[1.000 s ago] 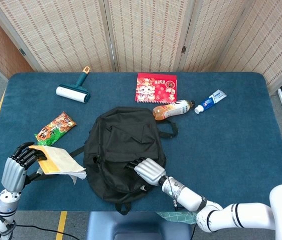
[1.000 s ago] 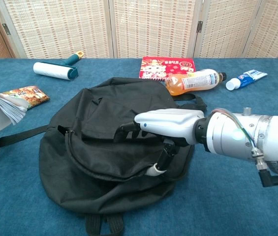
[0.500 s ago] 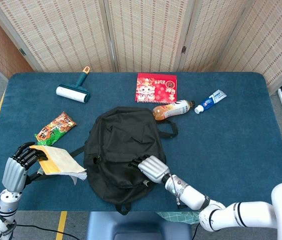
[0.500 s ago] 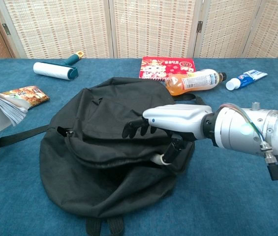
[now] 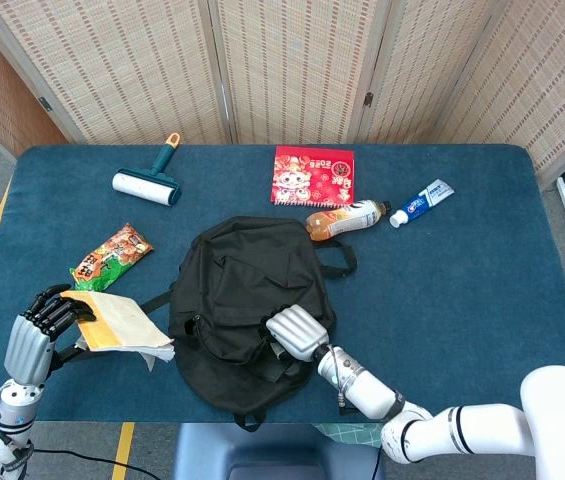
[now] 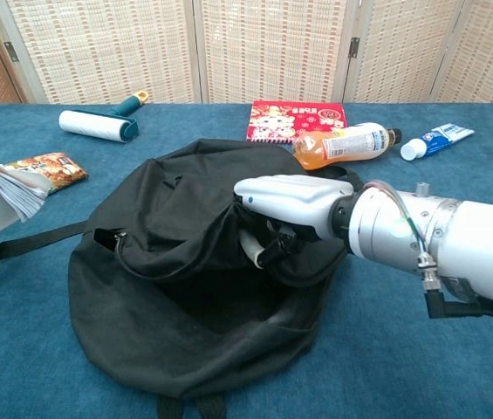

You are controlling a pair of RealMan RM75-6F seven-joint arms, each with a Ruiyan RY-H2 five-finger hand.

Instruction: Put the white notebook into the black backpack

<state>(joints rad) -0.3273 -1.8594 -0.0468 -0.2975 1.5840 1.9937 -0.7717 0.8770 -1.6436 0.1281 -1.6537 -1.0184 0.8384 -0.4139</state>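
Overhead, blue table [image 5: 462, 300] backed by woven folding screens [image 5: 292, 60]

The head view looks steeply down from high above the near edge, taking in the whole blue cloth tabletop [image 5: 462, 290]. The chest view sits low and close, angled down across it. Both share the crumpled black fabric backpack [image 5: 247, 290] [image 6: 167, 297].

Illumination was bright, even and diffuse from overhead. Shadows on the table [image 5: 482, 280] were soft and short. Both views were sharp, free of motion blur. The backpack [image 6: 194, 288] interior was underexposed, without detail.
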